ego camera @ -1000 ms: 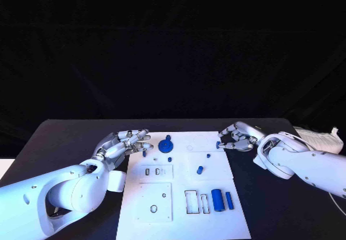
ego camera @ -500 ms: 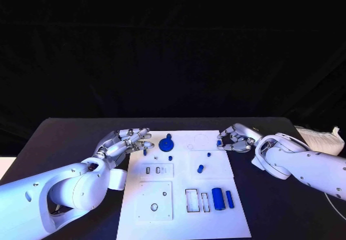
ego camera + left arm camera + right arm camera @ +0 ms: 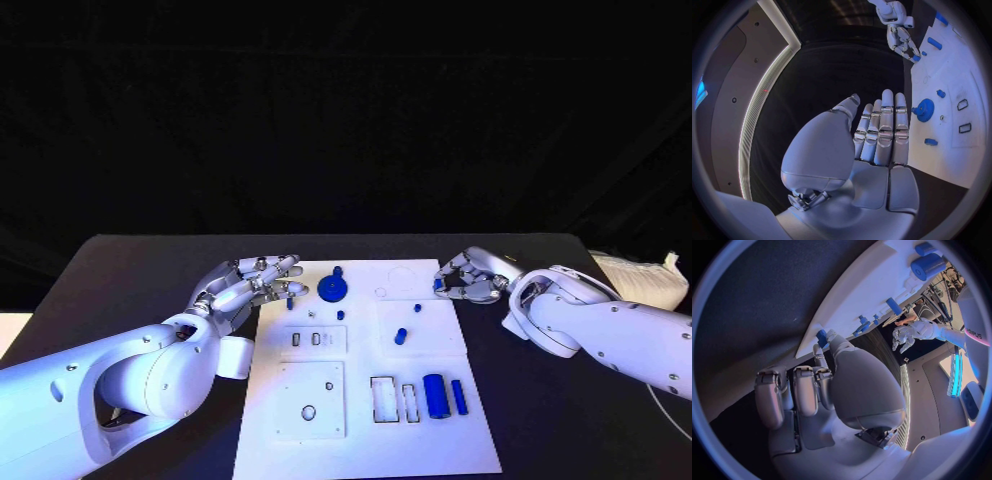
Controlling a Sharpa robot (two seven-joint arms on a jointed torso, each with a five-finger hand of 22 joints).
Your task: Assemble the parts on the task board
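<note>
In the head view the white task board [image 3: 368, 365] lay in the middle of the black table [image 3: 130, 270], with a blue gear-like disc [image 3: 333, 291] near its far edge, a few small blue pegs [image 3: 401, 338] mid-board, and a blue cylinder [image 3: 434, 397] beside a slimmer blue bar [image 3: 459, 399] near the slots at the near end. The left hand [image 3: 253, 283] hovered at the board's left edge, fingers extended and slightly apart, holding nothing. The right hand [image 3: 473, 276] sat at the far right edge with its fingers curled around a small blue part [image 3: 437, 285]. The left wrist view showed the left hand [image 3: 879, 135] flat and empty beside the board, the gear-like disc [image 3: 924, 108] just beyond its fingertips. The right wrist view showed the right hand [image 3: 811, 390] with the small blue part [image 3: 822, 336] pinched at its fingertips against the board's rim. The step in hand looked like getting a grip on that piece; the next move would call for lining it up over a matching hole and pressing it in.
</note>
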